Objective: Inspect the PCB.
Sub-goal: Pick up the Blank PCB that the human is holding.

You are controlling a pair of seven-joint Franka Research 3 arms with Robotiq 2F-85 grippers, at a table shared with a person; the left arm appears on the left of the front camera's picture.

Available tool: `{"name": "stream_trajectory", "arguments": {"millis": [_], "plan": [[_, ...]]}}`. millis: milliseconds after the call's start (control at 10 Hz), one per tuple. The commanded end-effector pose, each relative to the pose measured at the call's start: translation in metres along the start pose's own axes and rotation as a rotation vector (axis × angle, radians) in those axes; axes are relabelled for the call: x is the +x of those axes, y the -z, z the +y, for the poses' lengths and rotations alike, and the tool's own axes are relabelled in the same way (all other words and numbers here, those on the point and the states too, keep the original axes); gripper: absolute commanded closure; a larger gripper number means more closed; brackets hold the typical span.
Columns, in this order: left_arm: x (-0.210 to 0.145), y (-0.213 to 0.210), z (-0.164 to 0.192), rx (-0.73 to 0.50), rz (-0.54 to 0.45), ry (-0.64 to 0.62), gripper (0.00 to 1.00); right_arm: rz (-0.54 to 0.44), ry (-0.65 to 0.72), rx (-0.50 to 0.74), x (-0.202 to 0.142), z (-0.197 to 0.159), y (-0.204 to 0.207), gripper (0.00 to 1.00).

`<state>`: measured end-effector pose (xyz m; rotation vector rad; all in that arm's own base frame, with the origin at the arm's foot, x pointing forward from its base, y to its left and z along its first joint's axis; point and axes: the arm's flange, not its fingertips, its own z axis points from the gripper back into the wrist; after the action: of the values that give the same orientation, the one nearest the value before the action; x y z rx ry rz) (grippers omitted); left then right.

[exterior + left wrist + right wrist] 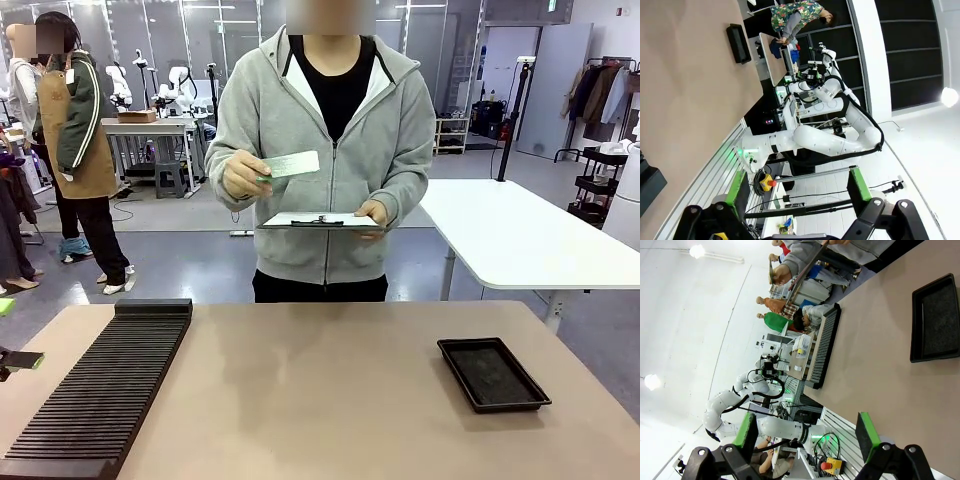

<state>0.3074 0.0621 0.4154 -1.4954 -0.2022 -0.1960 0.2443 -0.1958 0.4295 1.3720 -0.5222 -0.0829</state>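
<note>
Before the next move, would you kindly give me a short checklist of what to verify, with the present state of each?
1. PCB is off the table, held in the person's hand: ok.
2. Clipboard is held level in the person's other hand, just below the PCB: ok.
3. Left gripper is open and holds nothing: ok.
4. Right gripper is open and holds nothing: ok.
5. Black tray has nothing lying in it: ok.
6. PCB surface is free of faults: cannot tell, too small to judge from the front view.
</note>
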Motion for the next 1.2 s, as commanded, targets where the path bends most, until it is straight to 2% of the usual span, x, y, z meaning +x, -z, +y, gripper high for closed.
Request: {"name": "stream_trajectory", "arguments": {"millis": [0,1100], "plan": [[0.0037,0.0007,-0.0023,-0.001,0.002,0.010,0.00,-0.005,-0.011,0.009,0.0008,0.0020,-0.0014,0.00],[0.0037,0.0007,-0.0023,-0.001,0.002,0.010,0.00,-0.005,-0.011,0.009,0.0008,0.0020,-0.0014,0.00]]}}
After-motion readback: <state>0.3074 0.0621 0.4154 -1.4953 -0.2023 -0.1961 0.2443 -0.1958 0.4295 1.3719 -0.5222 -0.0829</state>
